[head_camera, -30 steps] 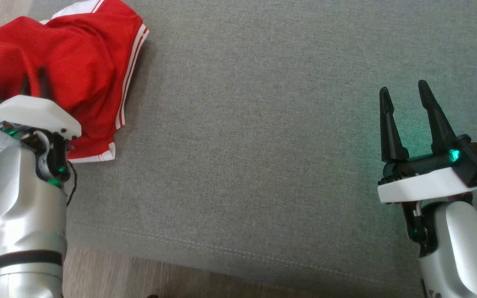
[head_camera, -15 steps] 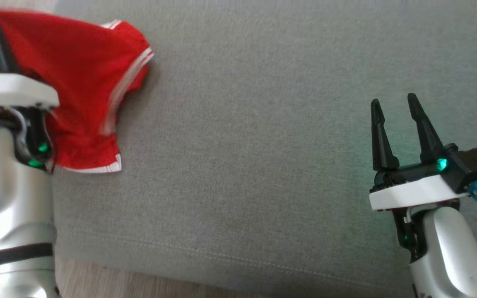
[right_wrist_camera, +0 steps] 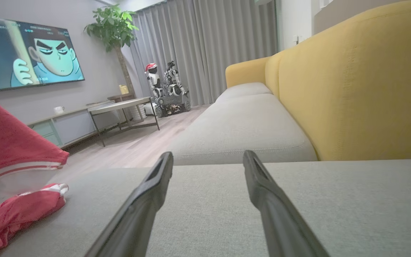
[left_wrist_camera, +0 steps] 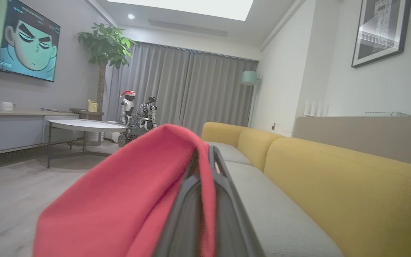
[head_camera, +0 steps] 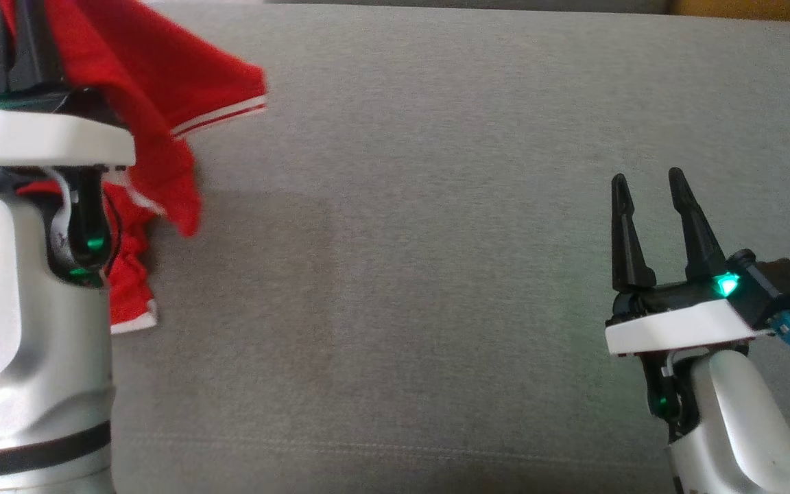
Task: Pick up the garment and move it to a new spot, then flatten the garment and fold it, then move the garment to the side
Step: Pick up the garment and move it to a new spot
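Your left gripper is at the upper left of the head view. Its two dark fingers are pressed together on a fold of the red garment. In the left wrist view the left gripper has a thin layer of the garment pinched between its fingers, and the rest of the cloth drapes down on the left side of them.

The garment hangs from this grip. One corner with white stripes spreads out to the right of the gripper. A lower part comes down beside the pale forearm to the grey seat cushion. In the right wrist view the low end of the garment lies crumpled on the cushion at the left edge.

Your right gripper is at the lower right of the head view, well apart from the garment. Its fingers are spread and they hold nothing. In its own wrist view the right gripper points along the bare cushion, and the yellow backrest rises on the right.
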Tool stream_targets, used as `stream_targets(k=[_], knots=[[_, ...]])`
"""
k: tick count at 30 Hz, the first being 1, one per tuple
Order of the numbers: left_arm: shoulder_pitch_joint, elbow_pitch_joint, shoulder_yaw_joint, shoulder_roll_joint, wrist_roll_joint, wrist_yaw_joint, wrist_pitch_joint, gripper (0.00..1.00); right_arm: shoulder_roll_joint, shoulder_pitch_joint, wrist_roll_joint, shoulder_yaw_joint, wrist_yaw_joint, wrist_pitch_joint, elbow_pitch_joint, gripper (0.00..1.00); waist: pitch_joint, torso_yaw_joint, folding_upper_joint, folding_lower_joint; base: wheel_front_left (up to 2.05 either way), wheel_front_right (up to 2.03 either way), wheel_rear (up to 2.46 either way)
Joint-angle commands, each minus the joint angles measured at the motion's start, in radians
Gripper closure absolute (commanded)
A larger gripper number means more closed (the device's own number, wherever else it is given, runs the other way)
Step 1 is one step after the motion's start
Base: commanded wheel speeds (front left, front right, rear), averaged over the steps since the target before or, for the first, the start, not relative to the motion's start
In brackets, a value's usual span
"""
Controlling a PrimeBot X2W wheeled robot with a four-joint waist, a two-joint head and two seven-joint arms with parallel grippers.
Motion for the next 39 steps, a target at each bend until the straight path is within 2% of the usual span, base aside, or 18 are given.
stream_targets(k=[1,11,18,23,30,31,32,34,39], knots=[[-0.047,-0.052,0.02,0.031,0.013,0.011,0.014,1.0,0.008,-0.018,0.011,0.027,0.008,-0.013,-0.031,0.0,0.0,-0.041,0.0,0.0,0.0,0.0,0.0],[-0.103,-0.068,-0.086,0.0,0.078,0.039,0.097,1.0,0.008,-0.054,0.081,0.035,0.008,-0.019,-0.075,0.0,0.048,-0.222,0.0,0.0,0.0,0.0,0.0],[-0.142,0.034,-0.22,-0.054,0.112,0.055,0.098,1.0,0.008,-0.07,0.115,0.049,0.008,-0.019,-0.128,0.0,0.096,-0.353,0.0,0.0,0.0,0.0,0.0],[-0.141,0.156,-0.374,-0.073,0.098,0.07,0.06,1.0,0.008,-0.077,0.138,0.057,0.008,-0.019,-0.151,0.0,0.116,-0.43,0.0,0.0,0.0,0.0,0.0],[-0.119,0.26,-0.725,-0.075,-0.091,0.106,0.033,1.0,0.008,-0.075,0.144,0.049,0.008,-0.019,-0.163,0.0,0.121,-0.474,0.0,0.0,0.0,0.0,0.0],[-0.12,0.272,-0.776,-0.075,-0.109,0.104,0.037,0.6,0.008,-0.073,0.144,0.046,0.008,-0.019,-0.165,0.0,0.121,-0.473,0.0,0.0,0.0,0.0,0.0],[-0.121,0.281,-0.823,-0.075,-0.125,0.101,0.038,0.02,0.008,-0.071,0.142,0.04,0.008,-0.019,-0.167,0.0,0.12,-0.468,0.0,0.0,0.0,0.0,0.0],[-0.121,0.301,-0.903,-0.075,-0.156,0.1,0.039,0.0,0.008,-0.066,0.139,0.029,0.008,-0.019,-0.167,0.0,0.113,-0.454,0.0,0.0,0.0,0.0,0.0],[-0.12,0.333,-0.999,-0.075,-0.219,0.11,0.033,0.0,0.008,-0.06,0.133,0.021,0.008,-0.019,-0.159,0.0,0.094,-0.418,0.0,0.0,0.0,0.0,0.0]])
